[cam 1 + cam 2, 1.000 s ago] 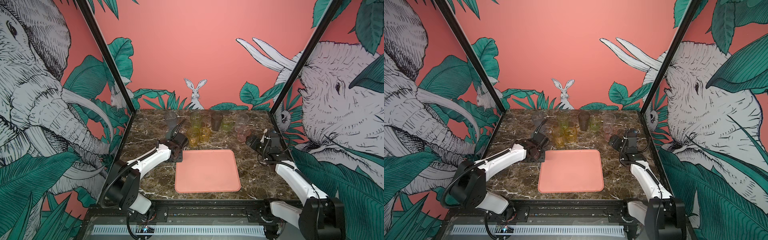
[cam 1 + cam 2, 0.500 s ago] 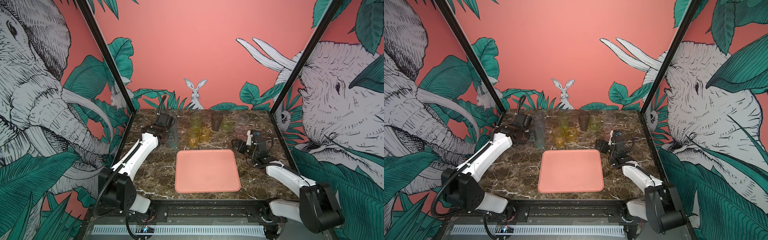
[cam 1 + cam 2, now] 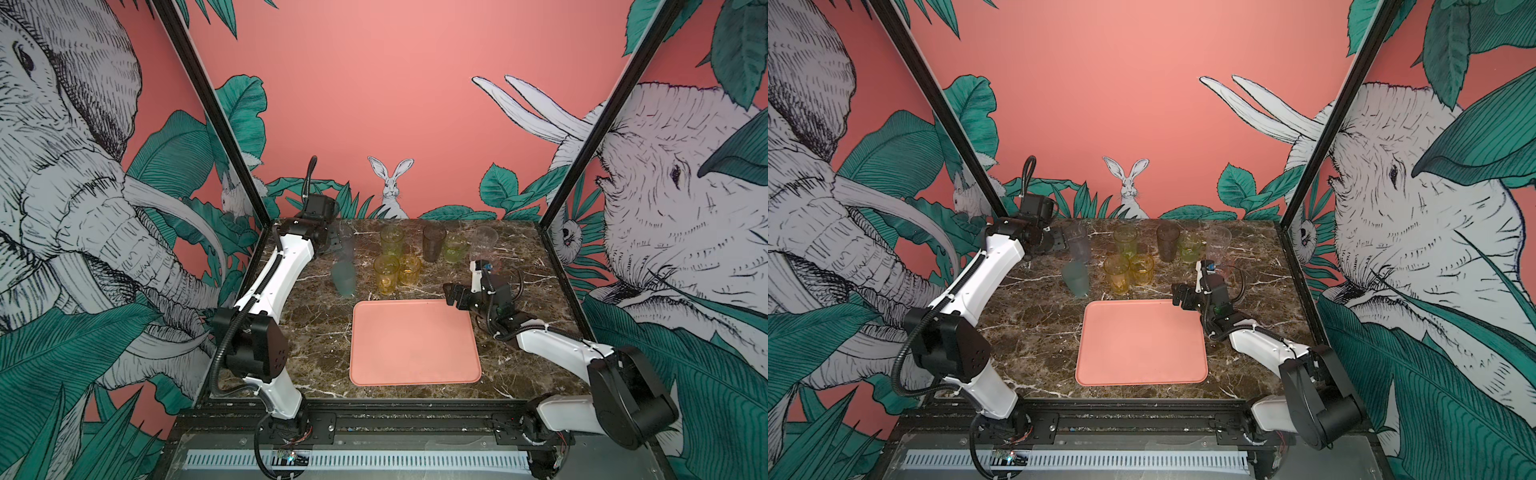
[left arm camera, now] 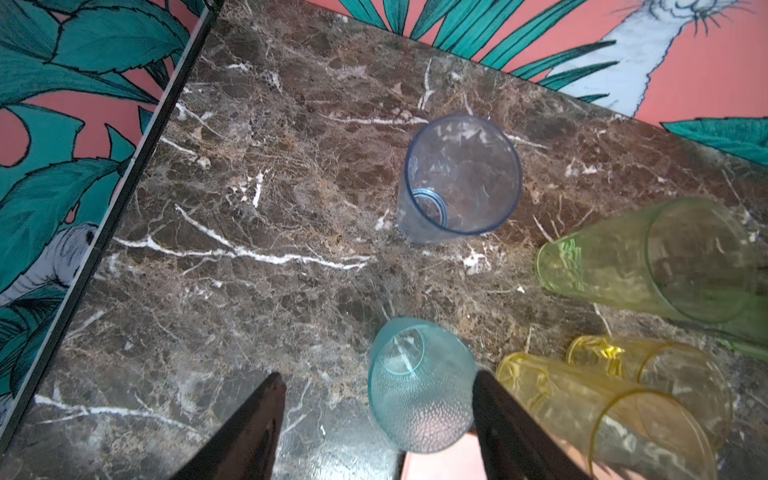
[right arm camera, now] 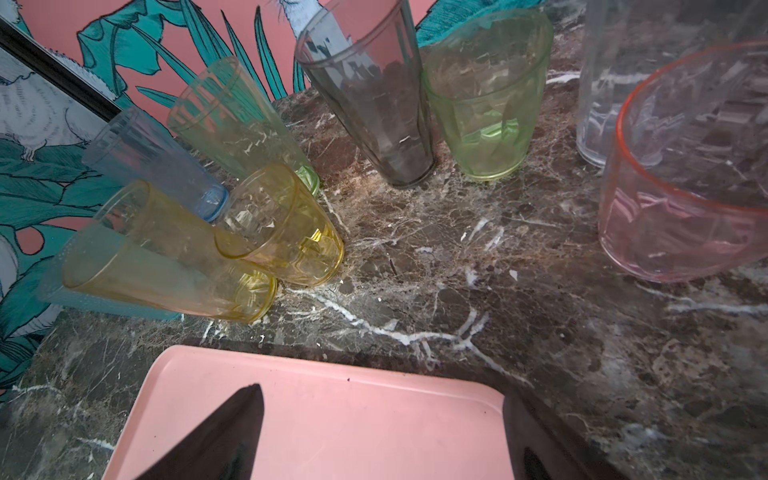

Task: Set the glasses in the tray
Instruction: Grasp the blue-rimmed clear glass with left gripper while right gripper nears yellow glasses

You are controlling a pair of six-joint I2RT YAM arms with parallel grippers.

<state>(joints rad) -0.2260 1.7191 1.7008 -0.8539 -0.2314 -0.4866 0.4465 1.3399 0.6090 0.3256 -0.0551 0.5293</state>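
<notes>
"Top views first: what is in the tray (image 3: 415,357)?"

"Nothing. Both top views show the tray bare, at the near middle of the table (image 3: 316,332). I count nine glasses (image 3: 385,276), all standing on the table beyond the tray's far edge. Progress: none placed, nine left."

"State of the left gripper (image 4: 376,376)?"

"Part open, holding nothing. I have it at the far left of the table, high above it. In the left wrist view the teal glass stands well below the fingertips. A tall clear glass (image 4: 461,178) stands on its far side."

"And the right gripper (image 5: 380,401)?"

"Wide open and also empty, over the tray's far right corner. The pink glass (image 5: 685,166) and a second clear glass (image 3: 484,241) are nearest to it. The grey glass (image 5: 374,104) and the green glasses (image 5: 486,104) stand farther left."

"Next step?"

"My judgement: lower the left gripper and close it on the teal glass, lift, carry it to the tray. Repeat for the other eight."
</notes>
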